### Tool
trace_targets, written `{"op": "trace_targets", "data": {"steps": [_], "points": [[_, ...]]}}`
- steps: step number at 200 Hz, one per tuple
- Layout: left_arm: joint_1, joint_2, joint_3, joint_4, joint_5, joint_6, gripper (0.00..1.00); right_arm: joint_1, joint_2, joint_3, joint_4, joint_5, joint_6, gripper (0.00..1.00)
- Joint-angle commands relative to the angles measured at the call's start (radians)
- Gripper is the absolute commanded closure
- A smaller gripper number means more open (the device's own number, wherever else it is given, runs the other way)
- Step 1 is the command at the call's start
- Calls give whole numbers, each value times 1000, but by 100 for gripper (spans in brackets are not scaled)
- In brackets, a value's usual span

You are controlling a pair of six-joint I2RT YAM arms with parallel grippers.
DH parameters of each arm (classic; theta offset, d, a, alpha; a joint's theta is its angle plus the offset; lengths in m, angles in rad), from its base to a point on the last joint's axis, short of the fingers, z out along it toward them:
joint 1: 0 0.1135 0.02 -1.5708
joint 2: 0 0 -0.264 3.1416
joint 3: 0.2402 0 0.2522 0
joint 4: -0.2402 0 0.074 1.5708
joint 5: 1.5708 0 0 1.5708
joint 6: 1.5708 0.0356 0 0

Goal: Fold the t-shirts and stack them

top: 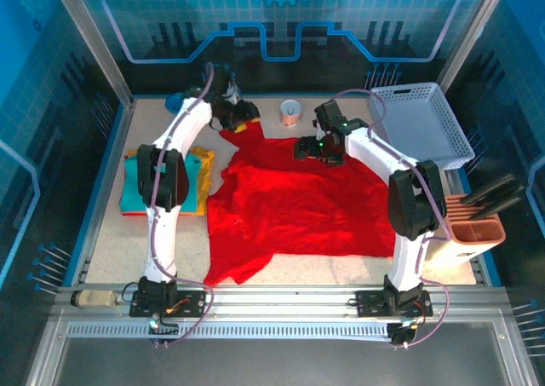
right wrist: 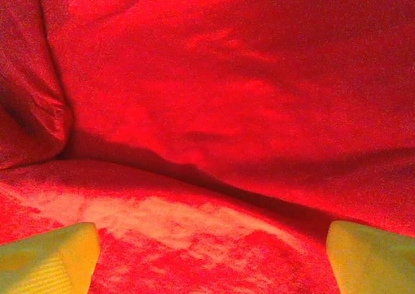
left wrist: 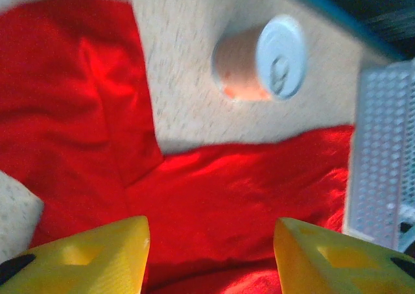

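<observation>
The jaws of the left gripper [left wrist: 211, 252] are held partly open and those of the right gripper [right wrist: 211, 261] wide apart above the red t-shirt [top: 298, 203], which is spread mid-table. The teal t-shirt [top: 132, 188] and the yellow-orange t-shirt [top: 203, 175] are laid folded together at its left.

The big red t-shirt [top: 298, 203] lies spread open across the middle of the table [top: 111, 262], rumpled and creased (one near-left corner trails out to a point). Just beside its left edge sit the teal t-shirt [top: 130, 186] and the yellow-orange t-shirt [top: 203, 175], folded flat, seemingly stacked together.
</observation>
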Motion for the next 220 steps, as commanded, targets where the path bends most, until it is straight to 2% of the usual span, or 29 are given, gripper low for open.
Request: {"op": "trace_targets", "data": {"steps": [1,37,64,105,120,159,194,220], "points": [[-43,31,-42,3,-39,36,46,13,-66,-56,-1,5,15,9],[-78,82,-69,9,-113,33,46,6,-133,-148,9,16,12,8],[-75,146,-7,-31,-178,40,46,1,-170,-196,3,9,13,9],[-59,353,307,-240,-229,70,46,-2,-246,-269,-22,16,18,9],[-57,407,394,-271,-245,73,46,-3,-276,-286,-28,27,13,8],[-12,445,459,-200,-238,28,46,-15,-338,-294,-71,43,4,8],[12,449,490,-35,-200,35,38,-14,-397,-366,-49,42,26,7],[13,419,541,-13,-197,80,33,-10,-442,-420,-47,64,38,4]]}}
